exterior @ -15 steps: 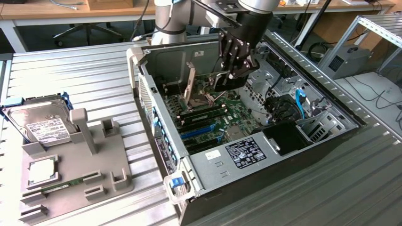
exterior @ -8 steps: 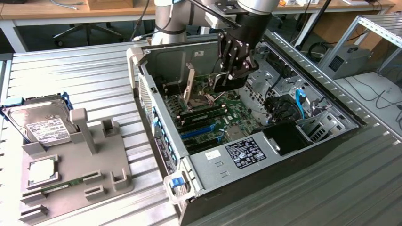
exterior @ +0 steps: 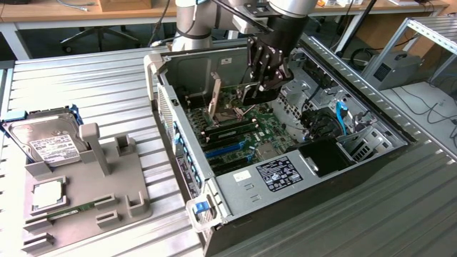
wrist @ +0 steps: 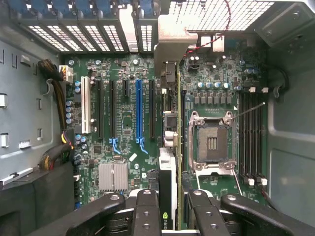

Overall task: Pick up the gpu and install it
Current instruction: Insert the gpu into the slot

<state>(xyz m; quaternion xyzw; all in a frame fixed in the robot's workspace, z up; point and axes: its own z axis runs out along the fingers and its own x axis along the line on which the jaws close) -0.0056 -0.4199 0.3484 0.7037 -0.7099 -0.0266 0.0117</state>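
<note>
Lying at the tabletop's (exterior: 100, 85) left edge, a drive (exterior: 50, 143) against a grey jig (exterior: 107, 187). Standing open mid-tabletop, a case (exterior: 243, 184). Reaching into the case, fingers (exterior: 266, 67) narrowed and clamping the gpu (wrist: 168, 167), holding it edge-on over the board (wrist: 125, 123), between blue slot (wrist: 139, 113) and socket (wrist: 211, 142).

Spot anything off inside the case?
Nothing broken or spilled. The processor socket is empty. The graphics card, clamped on edge in the gripper, looks not yet pushed home.
</note>
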